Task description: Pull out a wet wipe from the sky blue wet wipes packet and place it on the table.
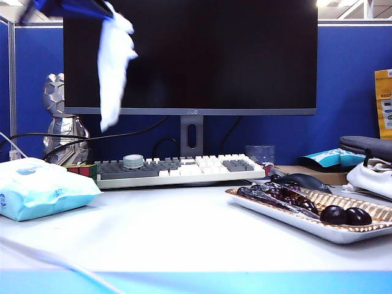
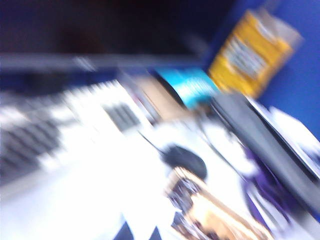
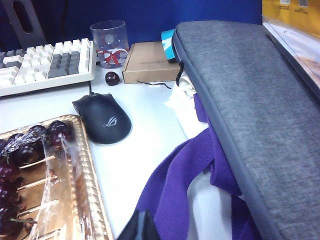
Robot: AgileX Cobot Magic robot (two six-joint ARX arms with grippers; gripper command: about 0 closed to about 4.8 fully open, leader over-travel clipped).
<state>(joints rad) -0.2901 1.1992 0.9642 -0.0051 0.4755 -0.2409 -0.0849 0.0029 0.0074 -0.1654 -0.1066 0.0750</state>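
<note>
A: So, what is the exterior view showing?
B: The left gripper is hanging high at upper left, clamped on the wet wipe, which is dangling in front of the monitor. The sky blue wet wipes packet is lying on the table at left.

A: And the left wrist view?
B: It is blurring badly; the mouse and keyboard are showing.

A: The right wrist view?
B: The right gripper is barely peeking in over purple cloth; I cannot tell its state.
</note>
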